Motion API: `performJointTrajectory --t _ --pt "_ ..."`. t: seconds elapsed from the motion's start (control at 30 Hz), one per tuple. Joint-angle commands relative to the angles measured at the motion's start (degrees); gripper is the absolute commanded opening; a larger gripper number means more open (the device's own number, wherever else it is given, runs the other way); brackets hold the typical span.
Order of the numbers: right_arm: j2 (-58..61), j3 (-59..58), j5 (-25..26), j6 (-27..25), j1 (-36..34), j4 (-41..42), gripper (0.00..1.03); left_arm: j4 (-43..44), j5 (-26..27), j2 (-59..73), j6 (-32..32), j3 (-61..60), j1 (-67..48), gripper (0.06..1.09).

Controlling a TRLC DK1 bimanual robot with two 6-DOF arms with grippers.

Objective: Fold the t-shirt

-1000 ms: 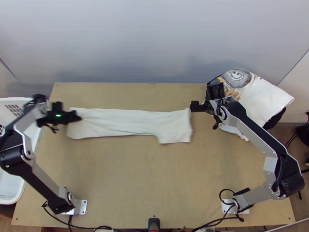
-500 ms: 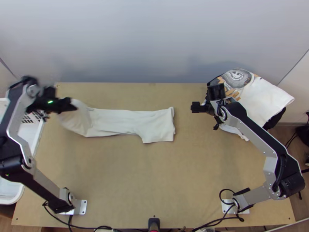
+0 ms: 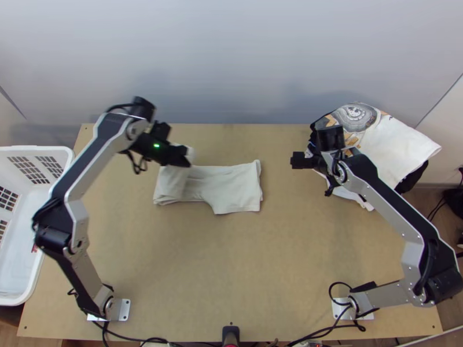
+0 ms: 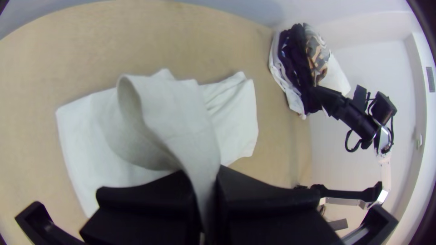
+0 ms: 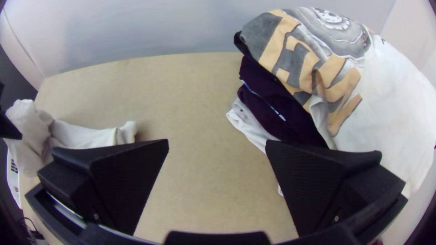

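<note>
"What's in the top view?"
"A white cloth t-shirt (image 3: 231, 188), part-folded on the light wooden counter (image 3: 231, 260), one end raised in the left gripper (image 3: 185, 156). The left arm crosses the white plastic basket's rim (image 3: 20, 301); the right gripper (image 3: 294, 161) is beside a heap of white, dark and tan-printed clothes (image 3: 399, 144)."
"Left wrist view?"
"Closed on the shirt."
"Right wrist view?"
"Wide open, the heap crowding one side."

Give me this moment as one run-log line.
Left gripper: shut on raised end of white t-shirt | Right gripper: open, near clothes pile | Fold: unfinished
</note>
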Motion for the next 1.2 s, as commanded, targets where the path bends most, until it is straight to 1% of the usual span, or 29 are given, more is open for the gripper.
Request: performJointTrajectory --t 0.0,0.37,0.57,0.6,0.63,0.67,0.7,0.73,0.77,0.9,0.97,1.07,1.1,1.17 --pt "-2.97 -1.67 -0.24 0.14 -1.49 -0.19 0.99 2.91 -0.71 6.10 -4.26 3.40 -7.75 0.09" --pt "-6.13 -4.40 -0.50 0.22 -3.08 -0.28 0.99 3.43 -2.03 16.12 -8.47 14.83 -13.12 0.09" --pt "-6.83 -6.51 -0.50 0.22 -3.78 -0.28 0.99 3.43 -2.47 19.99 -8.91 19.13 -17.33 0.09" --pt "-6.83 -6.77 -0.50 0.22 -3.87 -0.28 0.99 3.79 -3.35 20.69 -8.83 19.57 -18.13 0.09" --pt "-6.83 -7.03 -0.50 0.31 -3.95 -0.28 0.99 4.05 -3.70 21.39 -8.47 20.01 -19.00 0.13" --pt "-6.83 -7.30 -0.50 0.49 -3.95 -0.19 0.99 4.22 -3.70 21.75 -8.21 20.19 -19.88 0.29" --pt "-6.83 -7.47 -0.59 0.57 -3.87 -0.19 0.99 5.10 -3.61 21.92 -8.21 20.36 -20.67 0.57" --pt "-6.83 -7.65 -0.59 0.75 -3.78 -0.28 0.99 6.25 -3.61 22.01 -8.83 20.63 -21.38 0.89" --pt "-6.83 -7.91 -0.59 1.01 -3.69 -0.19 0.99 7.48 -3.61 22.62 -9.53 21.42 -21.99 1.06" --pt "-6.75 -9.06 -0.59 1.54 -2.99 -0.02 0.99 17.58 -3.70 22.71 -16.56 22.91 -22.70 1.05" --pt "-6.66 -9.85 -0.59 1.72 -2.20 0.42 0.99 19.87 -3.61 22.54 -19.02 23.88 -22.52 1.05" --pt "-5.87 -10.64 -1.29 2.77 -1.05 1.30 0.99 20.92 -3.70 21.31 -20.43 24.85 -21.82 1.05" --pt "-5.25 -10.64 -2.52 3.65 -0.88 1.65 0.99 21.28 -3.70 20.60 -20.95 24.85 -21.20 1.05" --pt "-4.11 -9.76 -8.32 6.55 -0.88 2.53 0.99 21.28 -3.70 19.11 -21.48 24.85 -19.80 1.05"
